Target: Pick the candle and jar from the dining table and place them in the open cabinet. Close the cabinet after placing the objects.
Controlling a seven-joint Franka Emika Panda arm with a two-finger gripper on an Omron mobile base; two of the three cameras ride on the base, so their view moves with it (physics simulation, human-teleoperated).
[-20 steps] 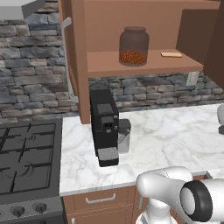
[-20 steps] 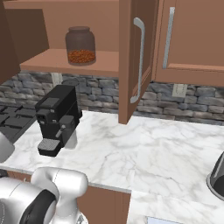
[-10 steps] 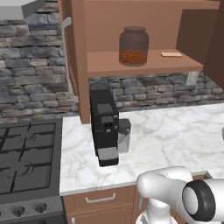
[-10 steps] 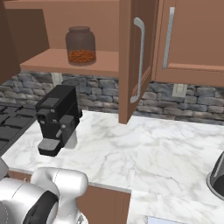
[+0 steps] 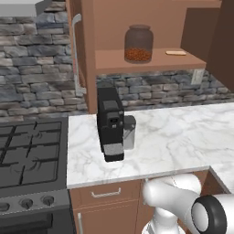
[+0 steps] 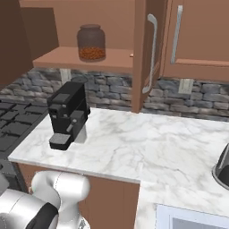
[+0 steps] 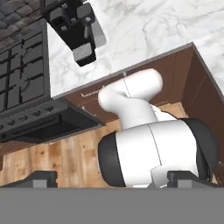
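Note:
The jar (image 5: 138, 43) (image 6: 91, 42), clear glass with reddish-brown granules, stands on the lower shelf of the open cabinet (image 5: 151, 61) (image 6: 85, 58). A small flat tan piece (image 5: 176, 52) lies on the same shelf to the jar's right; I cannot tell whether it is the candle. One cabinet door (image 5: 82, 50) (image 6: 150, 53) stands swung out with its silver handle showing. My gripper (image 7: 114, 179) is open and empty in the hand view, its fingertips (image 7: 41, 178) far apart, high above the counter's height. The dining table is out of view.
A black coffee machine (image 5: 109, 123) (image 6: 67, 114) (image 7: 72, 26) stands on the marble counter (image 5: 173, 137) below the cabinet. A gas stove (image 5: 27, 155) (image 7: 22, 65) lies to its left. A dark kettle (image 6: 222, 167) sits at the counter's right edge. Drawers (image 5: 105, 194) run under the counter.
The whole picture has shifted a little in both base views, so the camera has moved. Jar, tan piece and doors keep their places. The gripper stays open.

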